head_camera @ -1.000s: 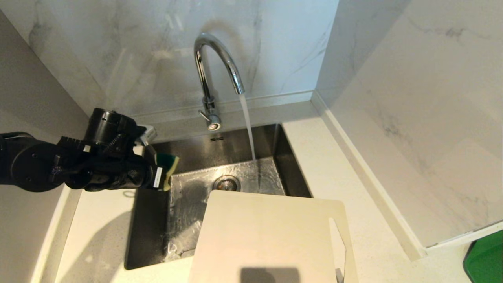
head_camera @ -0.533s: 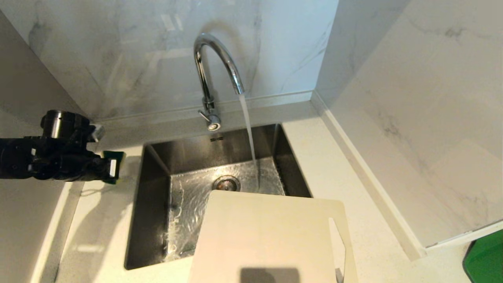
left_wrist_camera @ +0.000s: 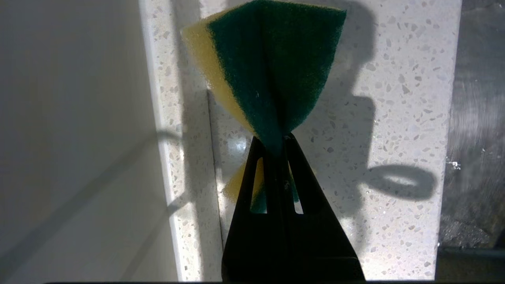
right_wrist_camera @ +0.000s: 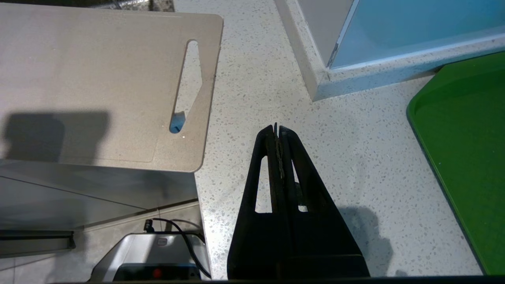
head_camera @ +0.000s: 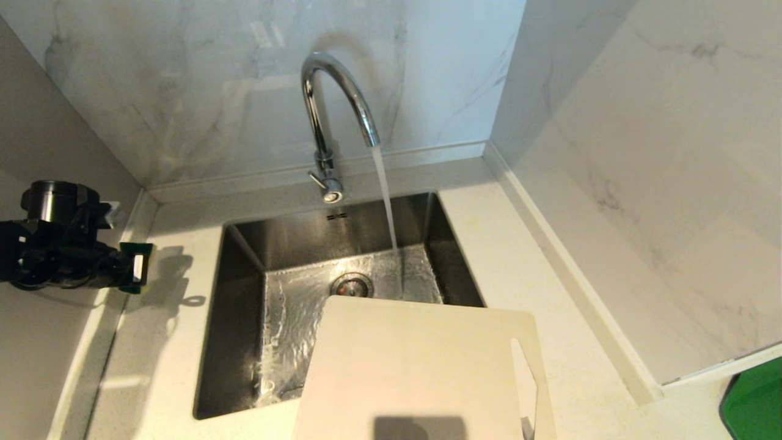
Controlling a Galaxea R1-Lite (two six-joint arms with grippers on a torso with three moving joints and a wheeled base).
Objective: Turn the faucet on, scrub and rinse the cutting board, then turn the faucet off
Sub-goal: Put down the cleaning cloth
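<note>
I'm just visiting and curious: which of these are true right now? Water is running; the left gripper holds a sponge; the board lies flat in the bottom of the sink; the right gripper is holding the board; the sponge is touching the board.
1. Water runs from the faucet. True.
2. The left gripper pinches a sponge. True.
3. The cutting board lies in the bottom of the sink. False: it rests over the sink's near edge.
4. The right gripper holds the board. False: it is shut on nothing, beside the board.
5. The sponge touches the board. False: it hangs over the counter left of the sink.
</note>
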